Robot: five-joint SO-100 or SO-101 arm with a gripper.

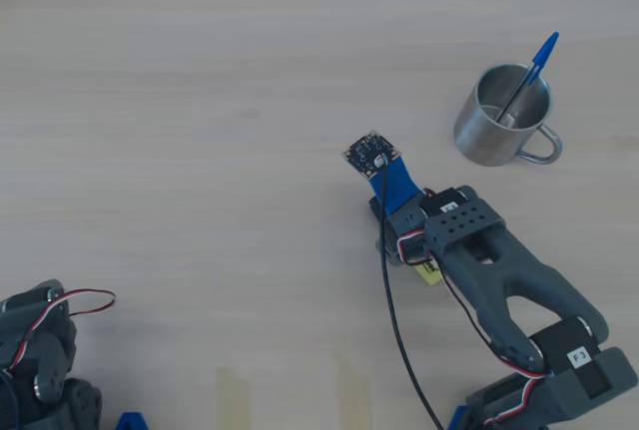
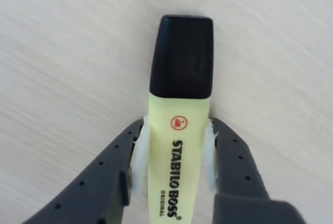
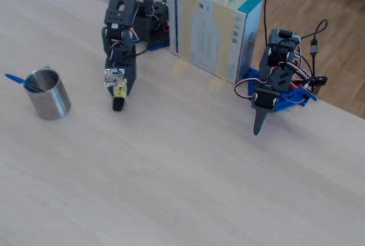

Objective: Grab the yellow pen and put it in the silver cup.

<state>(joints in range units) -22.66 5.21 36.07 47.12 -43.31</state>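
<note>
The yellow pen (image 2: 176,167), a chunky highlighter with a black cap and black lettering, lies lengthwise between my gripper's (image 2: 177,130) fingers in the wrist view. The white pads (image 2: 138,157) press on both sides of its body, so the gripper is shut on it. In the fixed view the gripper (image 3: 119,97) points down with the pen's black cap (image 3: 118,105) at the table surface. In the overhead view only the pen's yellow rear end (image 1: 431,273) shows under the arm. The silver cup (image 1: 499,121) stands up and to the right of the gripper; in the fixed view the cup (image 3: 50,96) is to its left.
A thin blue ballpoint pen (image 1: 531,69) stands inside the cup. A second arm (image 3: 275,80) rests at the right in the fixed view, a cardboard box (image 3: 217,26) stands behind. The wrist camera board (image 1: 367,154) sticks out above the gripper.
</note>
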